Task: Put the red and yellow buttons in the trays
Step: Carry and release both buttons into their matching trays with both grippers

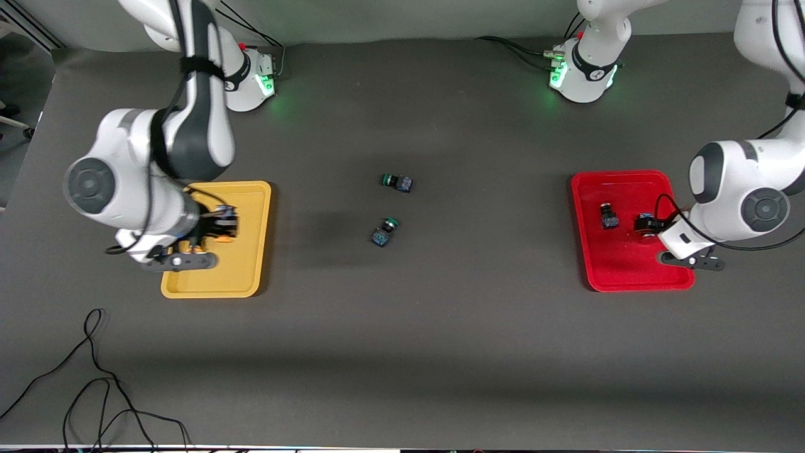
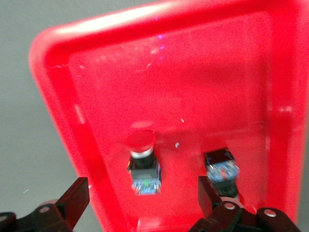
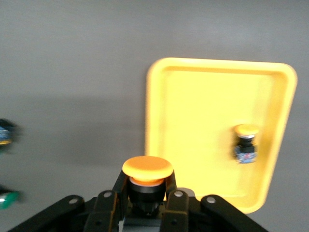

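Gripping 1 yellow button (image 3: pixel 147 176), right pincer (image 3: pixel 147 193) hangs over yellow tray (image 1: pixel 255 251) — left pincer (image 2: pixel 145 203) released over red tray (image 1: pixel 629 277).

Two green-capped switches (image 1: pixel 397 182) (image 1: pixel 384 231) are sitting mid-table, well apart from both trays (image 1: pixel 245 270) (image 1: pixel 619 277) flanking them toward the table's ends.

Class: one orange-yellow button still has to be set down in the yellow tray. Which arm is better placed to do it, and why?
The right arm. Its right gripper is shut on the orange-yellow button over the yellow tray, where another already lies. The left gripper hangs open over the red tray.
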`<state>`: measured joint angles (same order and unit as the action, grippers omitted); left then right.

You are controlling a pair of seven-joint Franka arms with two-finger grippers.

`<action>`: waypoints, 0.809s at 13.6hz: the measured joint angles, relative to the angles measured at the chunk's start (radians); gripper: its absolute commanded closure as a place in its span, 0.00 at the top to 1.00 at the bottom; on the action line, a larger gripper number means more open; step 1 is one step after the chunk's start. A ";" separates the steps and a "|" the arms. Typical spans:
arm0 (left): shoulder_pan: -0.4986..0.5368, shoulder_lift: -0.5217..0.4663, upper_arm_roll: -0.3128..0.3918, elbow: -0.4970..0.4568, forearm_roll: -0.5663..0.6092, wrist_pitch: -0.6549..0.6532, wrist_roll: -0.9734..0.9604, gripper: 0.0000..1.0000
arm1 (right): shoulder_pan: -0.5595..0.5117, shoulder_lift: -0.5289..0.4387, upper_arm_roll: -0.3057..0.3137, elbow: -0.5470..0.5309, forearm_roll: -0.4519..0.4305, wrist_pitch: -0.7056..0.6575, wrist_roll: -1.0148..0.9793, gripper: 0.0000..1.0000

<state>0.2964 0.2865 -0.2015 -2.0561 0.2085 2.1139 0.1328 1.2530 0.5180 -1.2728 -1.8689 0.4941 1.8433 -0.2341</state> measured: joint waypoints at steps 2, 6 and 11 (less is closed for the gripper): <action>-0.024 -0.052 -0.006 0.112 -0.014 -0.155 0.000 1.00 | -0.009 -0.002 -0.004 -0.161 0.064 0.186 -0.120 0.15; -0.045 -0.116 -0.034 0.339 -0.045 -0.369 0.000 1.00 | -0.032 0.048 0.101 -0.353 0.276 0.399 -0.269 0.15; -0.055 -0.116 -0.045 0.476 -0.045 -0.401 0.001 1.00 | -0.169 0.124 0.253 -0.348 0.337 0.453 -0.325 1.00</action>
<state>0.2411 0.1710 -0.2464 -1.5802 0.1633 1.7126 0.1337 1.0838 0.6423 -1.0201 -2.2173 0.8310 2.2963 -0.5595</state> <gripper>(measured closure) 0.000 0.604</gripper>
